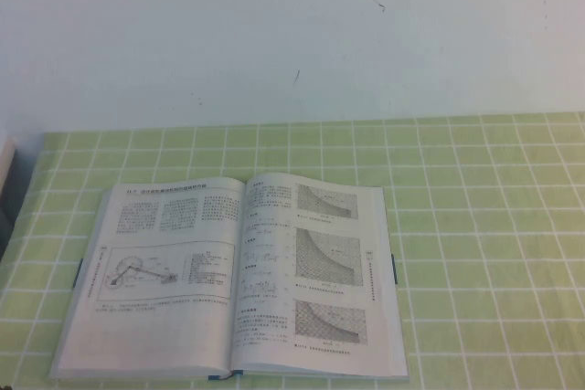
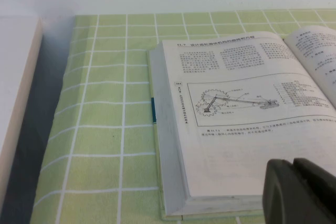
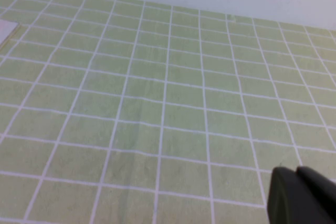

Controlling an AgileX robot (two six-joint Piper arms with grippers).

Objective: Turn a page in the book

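Observation:
An open book (image 1: 238, 276) lies flat on the green checked tablecloth (image 1: 475, 226), left of centre, with text and a mechanism drawing on its left page and three shaded graphs on its right page. Neither arm shows in the high view. In the left wrist view the book (image 2: 236, 103) fills the right side, and my left gripper (image 2: 294, 167) is shut and empty, held in front of the book. In the right wrist view my right gripper (image 3: 298, 174) is shut and empty above bare tablecloth (image 3: 157, 103), away from the book.
A white wall (image 1: 292, 34) rises behind the table. A white box or board edge (image 2: 16, 103) stands beyond the table's left edge, with a dark gap between. The tablecloth to the right of the book is bare.

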